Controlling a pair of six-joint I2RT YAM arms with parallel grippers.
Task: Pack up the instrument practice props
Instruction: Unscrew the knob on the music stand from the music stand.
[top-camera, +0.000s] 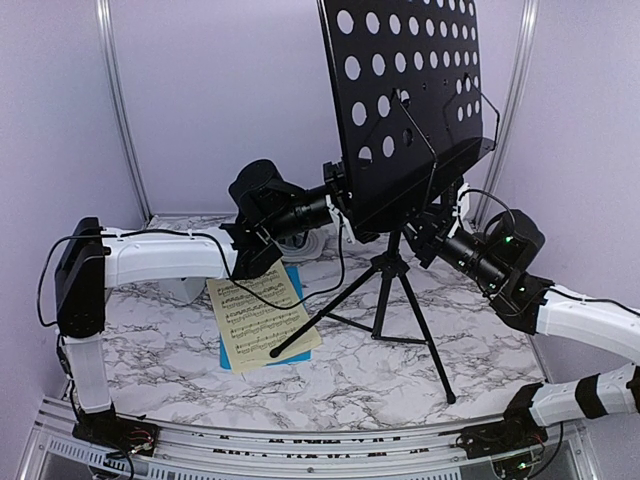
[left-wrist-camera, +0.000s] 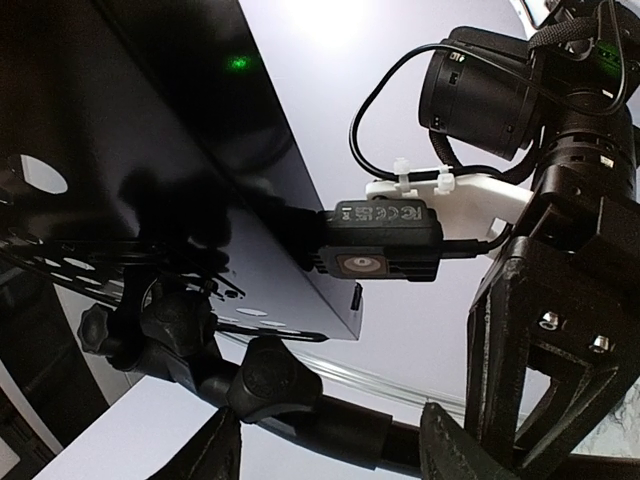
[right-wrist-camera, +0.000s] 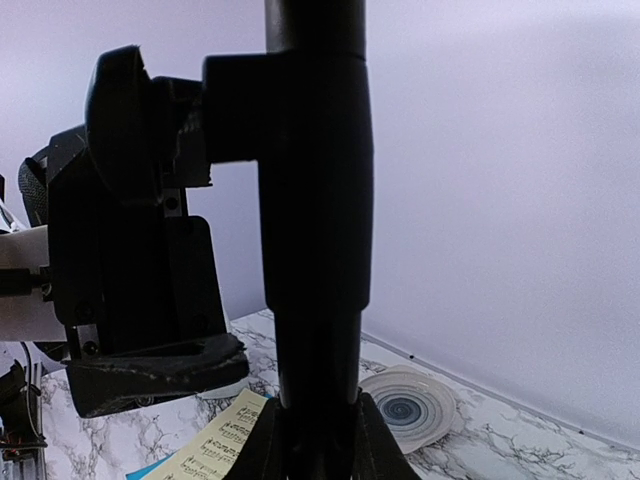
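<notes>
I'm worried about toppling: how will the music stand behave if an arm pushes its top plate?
Probably top-heavy: the music stand holds a wide plate high on one thin pole over slim tripod legs, so a push there may tip it. It looks rigid, unlikely to flex. The right gripper clamped on the pole should steady it.

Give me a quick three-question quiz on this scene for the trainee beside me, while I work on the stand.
1. Which claw is clamped on the pole of the music stand?
2. True or false: the stand lies folded flat.
3. Which page lies on top? A: yellow. B: blue.

Key: 1, the right claw. 2, false: it stands upright on its tripod legs. 3, A: the yellow page covers most of the blue page.
</notes>
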